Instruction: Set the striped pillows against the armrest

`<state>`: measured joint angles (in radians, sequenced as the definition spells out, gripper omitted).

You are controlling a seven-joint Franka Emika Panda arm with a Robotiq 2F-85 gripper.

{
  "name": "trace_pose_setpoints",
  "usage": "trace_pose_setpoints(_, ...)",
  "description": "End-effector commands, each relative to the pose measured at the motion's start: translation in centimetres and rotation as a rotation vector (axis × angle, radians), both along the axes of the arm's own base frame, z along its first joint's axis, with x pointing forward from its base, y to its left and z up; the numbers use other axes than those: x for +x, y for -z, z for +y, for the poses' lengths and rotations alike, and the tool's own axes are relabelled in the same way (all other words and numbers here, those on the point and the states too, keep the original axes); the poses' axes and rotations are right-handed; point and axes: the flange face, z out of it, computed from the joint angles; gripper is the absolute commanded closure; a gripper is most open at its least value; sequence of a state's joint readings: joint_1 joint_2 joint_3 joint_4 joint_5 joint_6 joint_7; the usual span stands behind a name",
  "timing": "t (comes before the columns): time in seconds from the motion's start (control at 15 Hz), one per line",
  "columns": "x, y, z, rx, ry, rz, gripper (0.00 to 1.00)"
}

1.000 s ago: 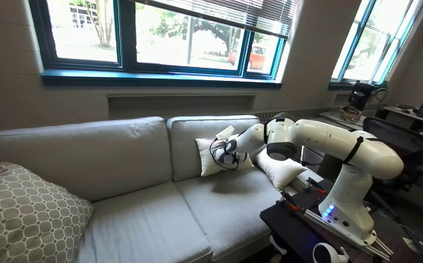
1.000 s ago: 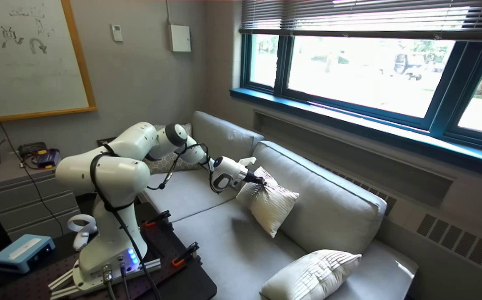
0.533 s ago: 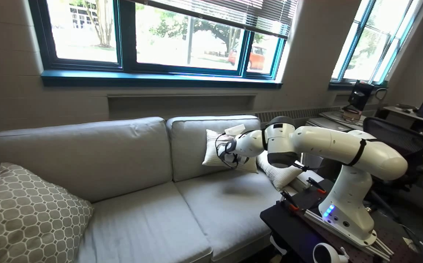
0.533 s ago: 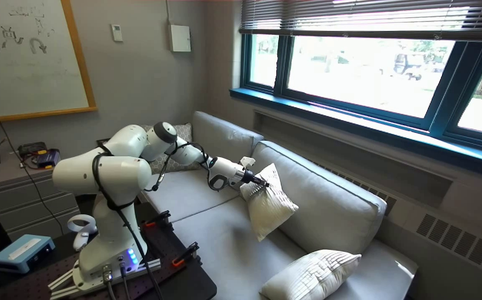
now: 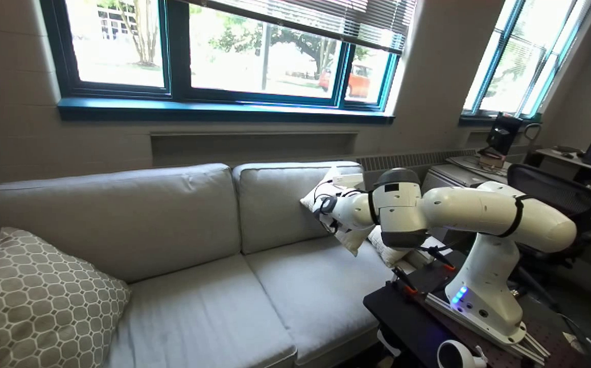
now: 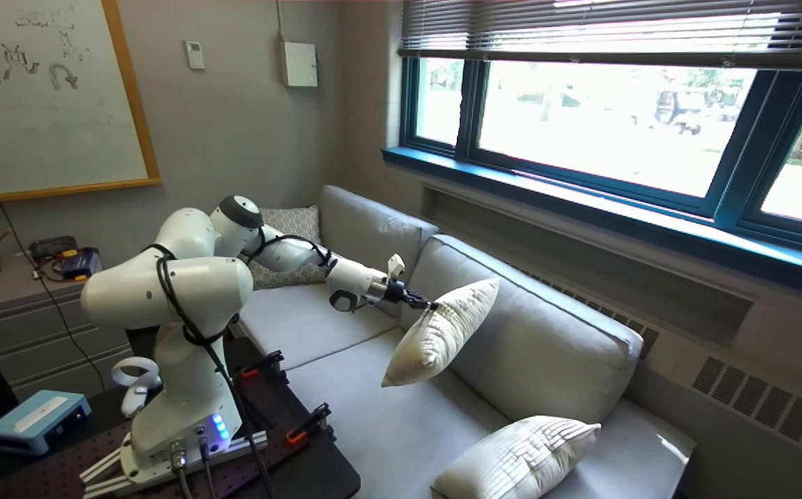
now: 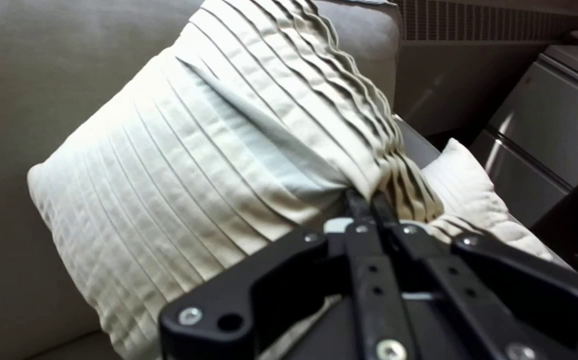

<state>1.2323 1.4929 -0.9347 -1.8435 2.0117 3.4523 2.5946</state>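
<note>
A cream striped pillow [image 7: 184, 145] hangs tilted from my gripper [image 7: 368, 200], whose two dark fingers pinch a fold of its fabric near one edge. In an exterior view this pillow [image 6: 446, 333] seems lifted off the seat, in front of the right-hand back cushion; whether it touches that cushion I cannot tell. The second striped pillow [image 6: 515, 457] rests on the seat, leaning at the armrest [image 6: 654, 443]. My arm partly covers this second pillow [image 5: 387, 249] in an exterior view, and only a corner region of it shows beyond the held pillow in the wrist view.
The sofa's back cushions [image 5: 295, 204] rise behind the held pillow. A large lattice-patterned pillow [image 5: 45, 301] sits at the far end of the sofa. The robot's dark table [image 6: 303, 457], with clamps [image 6: 307, 423] on its edge, stands close to the seat front.
The held pillow has moved toward the armrest end and swung round, its face turning so it looks narrower in both exterior views. The arm has shifted with it; the second pillow stays put.
</note>
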Motion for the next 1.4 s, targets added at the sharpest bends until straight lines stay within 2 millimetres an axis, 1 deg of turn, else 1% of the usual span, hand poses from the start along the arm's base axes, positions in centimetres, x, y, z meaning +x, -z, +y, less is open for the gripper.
trace_pose_setpoints(0.0,-5.5,-1.3,-1.4,0.000,0.097,-0.060,0.99)
trace_pose_setpoints(0.27,-10.4,0.6,-1.7,0.007,0.150,-0.045,0.99)
trace_pose_setpoints(0.4,-12.7,1.2,-2.0,0.008,0.161,-0.030,0.99)
trace_pose_setpoints(0.53,-14.5,1.2,-2.2,0.001,0.156,-0.008,0.99)
trace_pose_setpoints(0.67,-15.6,0.8,-2.3,-0.011,0.134,0.022,0.99)
trace_pose_setpoints(0.87,-16.7,0.1,-2.9,-0.002,0.114,0.056,0.99)
trace_pose_setpoints(1.0,-17.1,-0.4,-3.3,0.009,0.102,0.080,0.99)
trace_pose_setpoints(1.13,-17.0,-0.9,-4.2,0.020,0.096,0.103,0.99)
trace_pose_setpoints(1.33,-16.0,-2.0,-5.6,0.034,0.083,0.121,0.99)
